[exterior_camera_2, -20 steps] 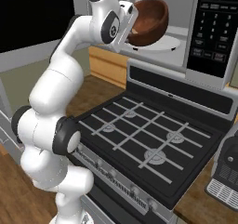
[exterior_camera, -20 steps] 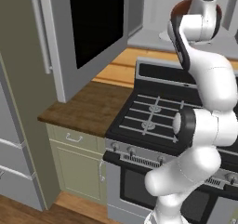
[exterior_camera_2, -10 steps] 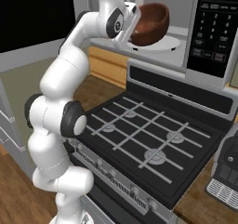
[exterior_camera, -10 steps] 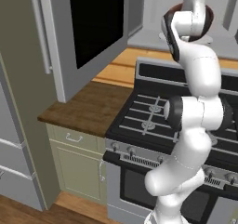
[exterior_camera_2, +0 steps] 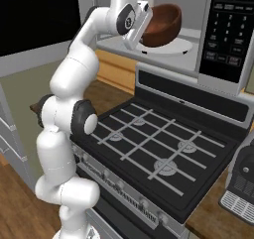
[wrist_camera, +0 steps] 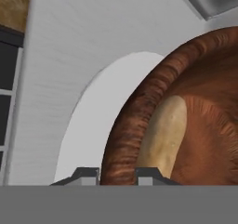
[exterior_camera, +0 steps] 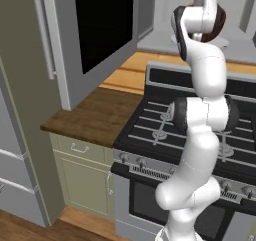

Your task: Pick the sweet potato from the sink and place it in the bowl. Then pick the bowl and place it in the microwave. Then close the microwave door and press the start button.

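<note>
While the microwave [exterior_camera_2: 218,29] stands open above the stove [exterior_camera_2: 158,153], you are in the second step: setting the bowl inside. The microwave door [exterior_camera: 97,30] is swung wide to the left, its black glass facing out over the wooden counter [exterior_camera: 95,117].

The bowl [exterior_camera_2: 161,25] sits over the white turntable plate [exterior_camera_2: 173,47] in the right base view; whether its base already rests on the plate or hangs just above it, you cannot tell from these pictures. In the hand view a pale tan shape lies in the bowl's hollow, probably the sweet potato [wrist_camera: 162,135], though it reads lighter than you would expect.

Your next move, as I judge it, is to settle the bowl flat on the plate, let go, and draw the hand straight back out so the rim is not dragged or tipped. After that come the door and the start button on the panel [exterior_camera_2: 225,25].

The gripper [wrist_camera: 117,174] has its two fingertips astride the bowl's near rim, one outside and one inside, closed narrowly on the wall and holding it
</note>
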